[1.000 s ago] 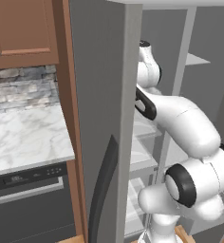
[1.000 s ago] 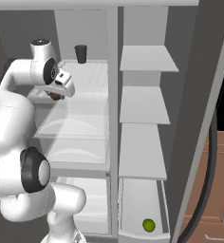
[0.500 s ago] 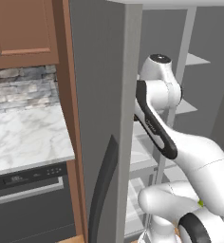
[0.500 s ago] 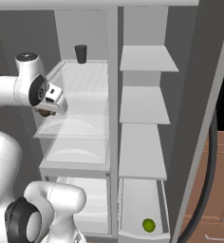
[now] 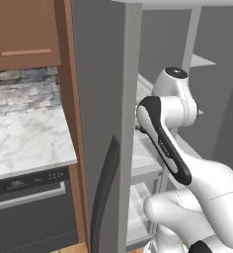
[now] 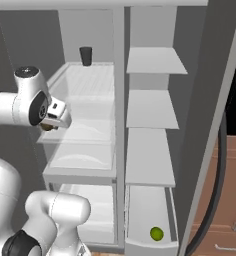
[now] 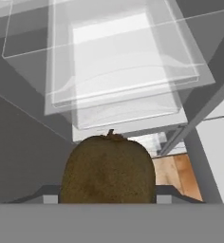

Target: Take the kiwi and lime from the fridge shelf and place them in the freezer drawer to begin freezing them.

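Note:
In the right base view my gripper (image 6: pixel 51 122) is shut on the kiwi (image 6: pixel 46 128), a small brownish oval, in front of the left fridge shelves at mid height. The hand view has the kiwi (image 7: pixel 108 168) large and centred between the jaws, above the clear shelves. The lime (image 6: pixel 156 233) lies in the freezer drawer (image 6: pixel 149 246), a pale grey box pulled out at the bottom right of the fridge. In the left base view the open fridge door (image 5: pixel 106 128) hides the hand.
A black cup (image 6: pixel 85 56) stands at the back of the top left shelf. Clear shelves and bins (image 6: pixel 85 135) stack on the left, flat grey shelves (image 6: pixel 152 107) on the right. A marble counter (image 5: pixel 24 141) lies left of the fridge.
The hand with the kiwi has come down and back from the upper shelf toward the front of the fridge. The lime has stayed in the drawer.

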Motion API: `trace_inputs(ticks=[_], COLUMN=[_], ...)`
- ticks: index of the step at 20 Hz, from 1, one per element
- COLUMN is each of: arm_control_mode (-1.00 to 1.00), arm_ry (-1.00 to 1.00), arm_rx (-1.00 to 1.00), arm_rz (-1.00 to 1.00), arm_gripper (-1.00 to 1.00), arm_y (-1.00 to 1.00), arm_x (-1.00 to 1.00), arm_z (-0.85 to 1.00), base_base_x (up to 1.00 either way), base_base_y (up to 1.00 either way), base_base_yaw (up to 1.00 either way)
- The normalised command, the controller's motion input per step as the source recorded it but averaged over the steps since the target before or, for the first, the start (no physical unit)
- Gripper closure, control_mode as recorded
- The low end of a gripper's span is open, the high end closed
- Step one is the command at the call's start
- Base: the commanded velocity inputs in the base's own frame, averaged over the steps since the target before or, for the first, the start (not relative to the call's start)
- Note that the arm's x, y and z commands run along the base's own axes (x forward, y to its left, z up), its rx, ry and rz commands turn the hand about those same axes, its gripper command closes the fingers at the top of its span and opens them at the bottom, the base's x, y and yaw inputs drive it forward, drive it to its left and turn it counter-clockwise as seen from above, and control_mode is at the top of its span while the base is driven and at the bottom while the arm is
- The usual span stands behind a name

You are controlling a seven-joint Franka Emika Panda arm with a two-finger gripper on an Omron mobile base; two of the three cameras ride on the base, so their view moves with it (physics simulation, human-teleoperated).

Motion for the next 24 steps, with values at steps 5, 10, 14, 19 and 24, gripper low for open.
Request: trace_inputs(ticks=[5, 10, 14, 19, 24], arm_control_mode=[1.0, 1.0, 1.0, 1.0, -1.0], arm_ry=[0.0, 0.0, 0.0, 0.0, 0.11], arm_rx=[0.0, 0.0, 0.0, 0.0, 0.0], arm_rz=[0.0, 0.0, 0.0, 0.0, -0.15], arm_gripper=[1.0, 1.0, 1.0, 1.0, 1.0], arm_y=[0.0, 0.0, 0.0, 0.0, -0.48], arm_x=[0.0, 0.0, 0.0, 0.0, -0.06], arm_z=[0.0, 0.0, 0.0, 0.0, 0.0], base_base_x=[-0.73, -0.69, -0.41, -0.29, -0.11], base_base_y=[-0.05, -0.16, -0.33, -0.61, -0.29], base_base_yaw=[-0.02, -0.15, -0.27, -0.27, -0.1])
